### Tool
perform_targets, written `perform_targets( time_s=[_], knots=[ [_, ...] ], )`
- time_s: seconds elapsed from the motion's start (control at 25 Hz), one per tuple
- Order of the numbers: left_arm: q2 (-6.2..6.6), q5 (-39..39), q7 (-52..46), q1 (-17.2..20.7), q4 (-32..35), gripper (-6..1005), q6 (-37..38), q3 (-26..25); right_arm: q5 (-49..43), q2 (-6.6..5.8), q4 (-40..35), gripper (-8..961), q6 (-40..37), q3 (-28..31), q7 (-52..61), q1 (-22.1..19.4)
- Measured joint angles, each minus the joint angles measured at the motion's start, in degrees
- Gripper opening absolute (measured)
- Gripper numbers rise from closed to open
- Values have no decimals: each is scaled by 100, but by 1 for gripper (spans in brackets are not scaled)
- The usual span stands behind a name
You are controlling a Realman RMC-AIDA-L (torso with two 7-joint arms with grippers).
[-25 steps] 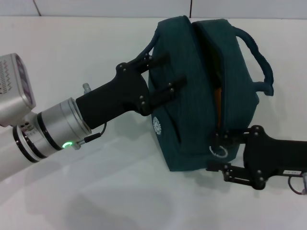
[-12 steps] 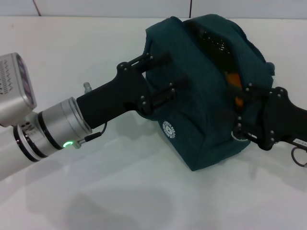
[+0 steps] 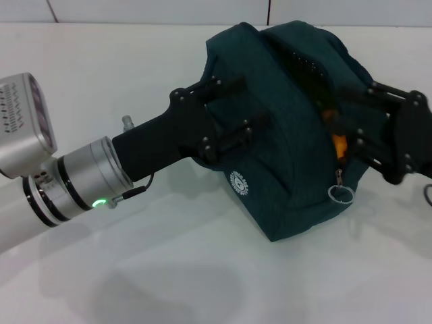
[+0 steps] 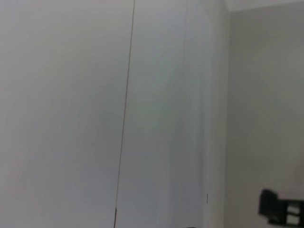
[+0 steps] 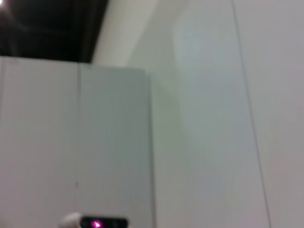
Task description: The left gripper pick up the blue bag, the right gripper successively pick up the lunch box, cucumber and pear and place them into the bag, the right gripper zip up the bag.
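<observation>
The blue bag is standing on the white table with its bottom turned toward the right, its white logo facing me. My left gripper is partly open around the bag's left side. An orange patch of the pear shows through the gap in the zipper. The metal ring pull hangs free below that gap. My right gripper sits against the bag's right side at the zipper, its fingers apart with nothing held. The lunch box and cucumber are hidden.
The white table stretches under and in front of the bag, with a wall behind. Both wrist views show mostly pale wall panels; a small black object sits in a corner of the left wrist view.
The bag has turned, its bottom swinging to the right. My right gripper rose from the bag's low front corner to its right side, and the ring pull now hangs free of it.
</observation>
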Motion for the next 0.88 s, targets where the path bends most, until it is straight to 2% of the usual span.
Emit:
perform_targets(
  time_s=[0.12,0.32,0.4,0.44,0.56,0.76,0.84,0.88],
  knots=[
    [0,-2,0,0,0,642,-3,8,-11,-78,-131,428,-337,33,-52,-247],
    [0,-4,6,49,0,642,-2,10,-601,-465,-1003,424,-520,7,664,-914],
    [0,-7,36,64,0,642,-17,10,-944,-590,-1117,424,-494,29,941,-1015],
    [0,-7,53,74,0,642,-24,10,-1033,-615,-1101,424,-462,32,991,-1033],
    [0,4,90,88,0,642,-30,10,-1149,-581,-993,424,-151,25,1006,-1081],
    [0,5,96,84,0,642,-3,10,-1512,-313,-1032,424,633,23,1012,-1089],
    [0,-3,97,85,0,641,4,10,-1555,-225,-1034,424,880,8,1014,-1062],
    [0,-4,97,85,0,641,7,10,-1555,-225,-1034,424,880,8,1014,-1062]
  ],
)
